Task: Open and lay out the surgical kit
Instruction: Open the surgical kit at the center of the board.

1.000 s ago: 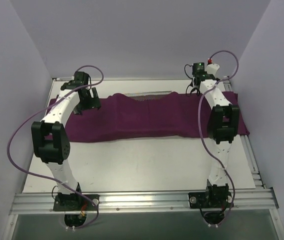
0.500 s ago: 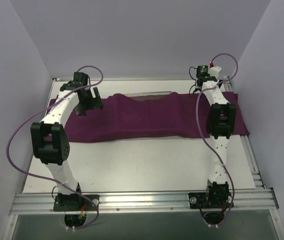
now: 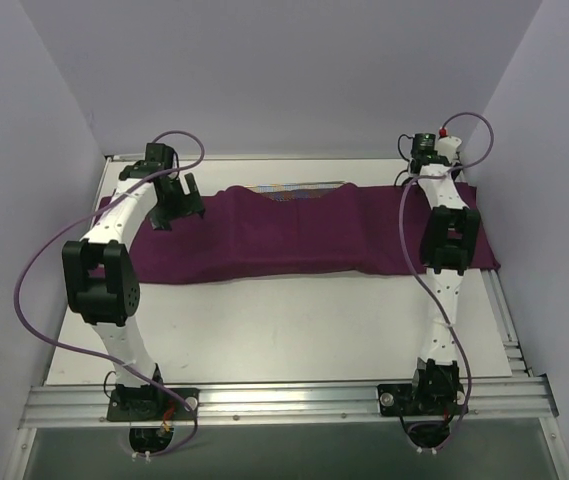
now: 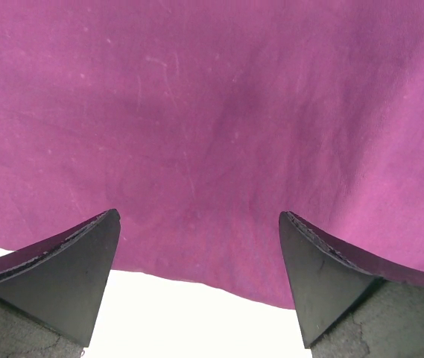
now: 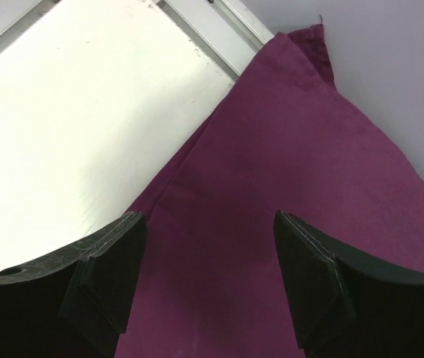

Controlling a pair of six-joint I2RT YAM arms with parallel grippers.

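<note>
The right gripper (image 5: 208, 224) is seen shifted outward, over the far right corner of the cloth wrap (image 3: 294, 235), which is draped across the table's (image 3: 284, 330) far side. The wire-mesh tray (image 3: 299, 187) is mostly covered. Both this and the left gripper (image 4: 198, 224) are held wide and empty. Unwrapping is judged unfinished, so an edge must be pinched next.

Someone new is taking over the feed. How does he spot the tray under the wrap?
Start at the white table, then the dark magenta cloth stretched across its far half. Midway along the cloth's far edge a thin strip of the mesh tray peeks out, the only pale, gridded bit beside smooth purple fabric.
</note>
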